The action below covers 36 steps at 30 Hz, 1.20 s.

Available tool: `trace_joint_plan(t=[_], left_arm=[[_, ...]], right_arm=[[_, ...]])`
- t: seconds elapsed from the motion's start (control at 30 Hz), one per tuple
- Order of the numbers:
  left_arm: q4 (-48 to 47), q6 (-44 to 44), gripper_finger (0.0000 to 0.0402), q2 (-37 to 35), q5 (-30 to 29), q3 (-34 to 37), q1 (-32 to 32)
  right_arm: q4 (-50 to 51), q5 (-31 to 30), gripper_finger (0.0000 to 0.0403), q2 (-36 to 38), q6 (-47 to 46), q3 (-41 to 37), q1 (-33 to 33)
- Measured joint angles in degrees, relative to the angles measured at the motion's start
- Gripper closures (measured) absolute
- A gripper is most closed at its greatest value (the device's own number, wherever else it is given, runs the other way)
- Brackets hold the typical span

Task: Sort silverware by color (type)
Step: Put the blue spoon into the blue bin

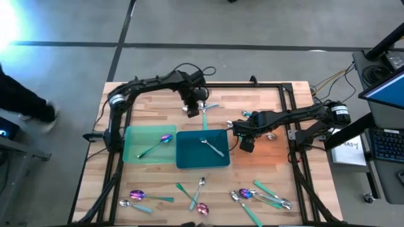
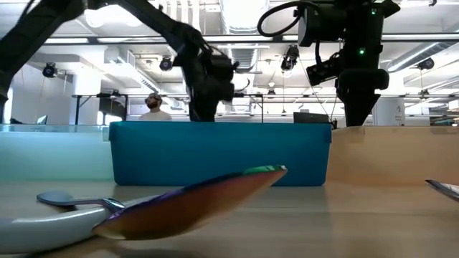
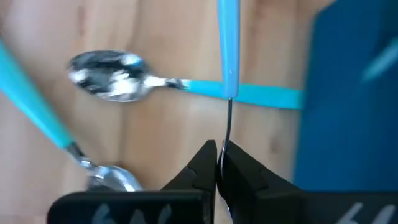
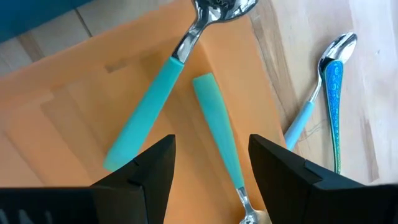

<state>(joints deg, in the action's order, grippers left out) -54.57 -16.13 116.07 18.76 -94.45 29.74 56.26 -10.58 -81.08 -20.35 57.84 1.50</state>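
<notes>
Left gripper (image 3: 221, 163) is clenched on a teal-handled spoon (image 3: 228, 56), whose long axis runs straight ahead of it, just beside the teal tray (image 1: 189, 157). Right gripper (image 4: 211, 168) hangs released over the orange tray (image 4: 74, 93).

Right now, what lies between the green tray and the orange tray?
The teal tray, holding one silver spoon, sits between the green tray and the orange tray, as the high view shows.

We hold the left pincer (image 3: 219, 163) clamped shut, pointing downward; the right pincer (image 4: 211, 158) hangs partly open.
</notes>
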Motion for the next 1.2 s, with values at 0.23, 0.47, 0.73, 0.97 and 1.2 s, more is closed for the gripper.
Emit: trace_joint_plan(t=[0.23, 0.47, 0.73, 0.97, 1.2], left_arm=[[-5.71, 3.92, 0.0401, -6.37, 1.48, 1.41, -8.25], [-7.31, 7.43, 0.0401, -11.08, 0.80, 6.38, -17.91], [-2.35, 11.71, 0.0401, -12.06, -2.03, 13.29, -23.28], [2.41, 14.18, 0.0398, -12.06, -3.29, 16.71, -23.74], [2.73, 15.21, 0.0393, -12.06, -3.25, 17.00, -23.83]], right_arm=[[0.01, 0.06, 0.0209, 0.00, -2.82, 0.00, -0.13], [0.01, 0.12, 0.0209, 0.00, -4.16, 0.00, -0.94], [-0.32, 0.12, 0.0209, 0.00, -6.52, 0.00, -3.83], [-2.33, 0.19, 0.0209, 0.00, -6.81, 0.00, -6.09], [-3.51, 0.22, 0.0209, 0.00, -6.79, 0.00, -6.27]])
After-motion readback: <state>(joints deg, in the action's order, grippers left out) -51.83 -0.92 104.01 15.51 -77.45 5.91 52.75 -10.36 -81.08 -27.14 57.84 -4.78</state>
